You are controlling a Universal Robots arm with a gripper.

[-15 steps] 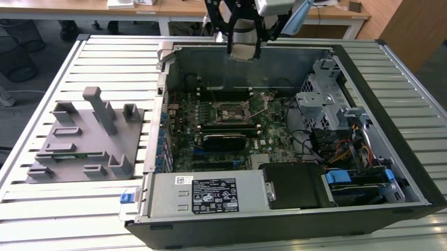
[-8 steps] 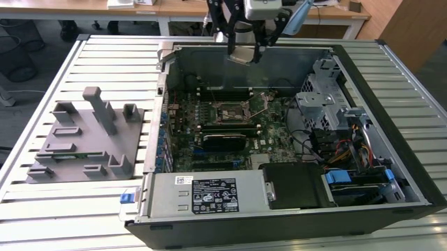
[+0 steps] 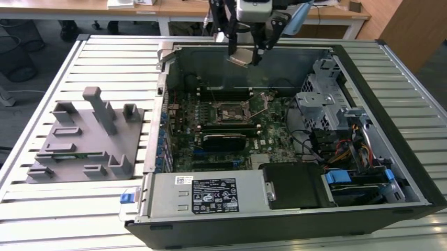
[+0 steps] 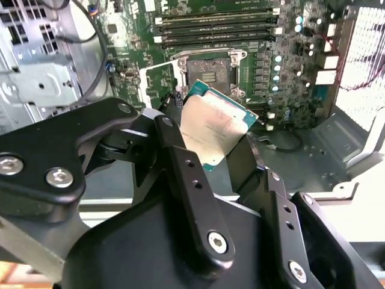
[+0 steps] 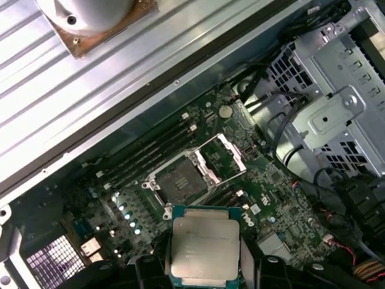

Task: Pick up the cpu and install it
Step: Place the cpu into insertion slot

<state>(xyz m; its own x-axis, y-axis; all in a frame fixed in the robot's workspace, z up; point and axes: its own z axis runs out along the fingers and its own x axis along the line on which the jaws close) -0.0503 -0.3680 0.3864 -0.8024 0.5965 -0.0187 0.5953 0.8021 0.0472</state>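
The cpu [image 3: 239, 57], a flat square chip with a silver lid and thin green edge, hangs tilted above the far side of the open computer case [image 3: 391, 78]. My gripper [image 3: 244, 56] is shut on it, one black finger on each side. In both wrist views the cpu [image 4: 213, 129] [image 5: 204, 247] sits between the black fingers [image 4: 180, 162] [image 5: 264, 268], above the motherboard. The empty socket [image 3: 234, 111] [image 4: 207, 75] [image 5: 182, 180] lies below it with its metal load plate [image 5: 220, 158] flipped open.
A grey fixture plate [image 3: 80, 138] with upright blocks lies at the exterior view's left. Inside the case are memory slots [image 4: 216, 27], a black card [image 3: 223, 140], a metal drive cage [image 3: 325, 104], cables [image 3: 342, 151] and a power supply [image 3: 206, 193].
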